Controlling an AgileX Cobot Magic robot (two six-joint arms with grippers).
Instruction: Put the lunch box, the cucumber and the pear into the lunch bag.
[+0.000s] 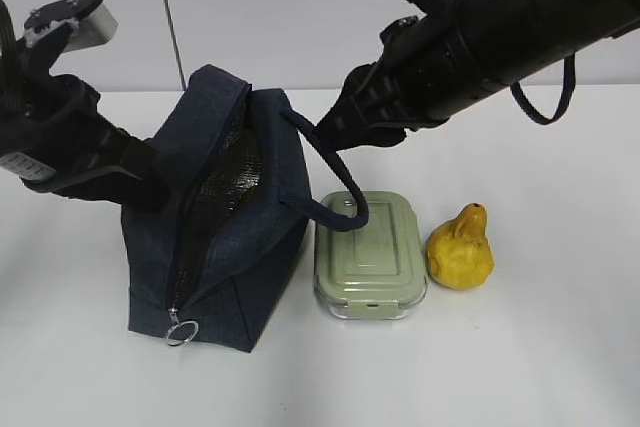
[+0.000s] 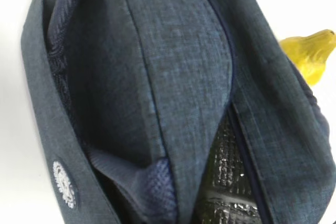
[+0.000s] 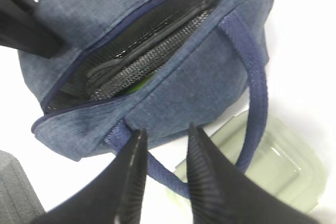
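Note:
The navy lunch bag [image 1: 240, 277] stands unzipped, its shiny black lining [image 3: 157, 30] showing. A sliver of green, likely the cucumber [image 3: 137, 83], shows inside it. The sage-lidded lunch box [image 1: 370, 247] lies on the table right of the bag, with the bag's strap [image 1: 335, 172] draped over its lid. The yellow pear [image 1: 460, 247] stands right of the box. My left gripper [image 1: 150, 182] is pressed against the bag's left side, shut on its fabric; its jaws are hidden. My right gripper [image 3: 166, 129] is closing on the strap by the bag's right wall, the fabric between its fingers.
The white table runs to a pale wall behind. The zipper's metal ring pull [image 1: 181, 331] hangs at the bag's near end. My left arm [image 3: 21, 19] shows dark at the bag's far side in the right wrist view.

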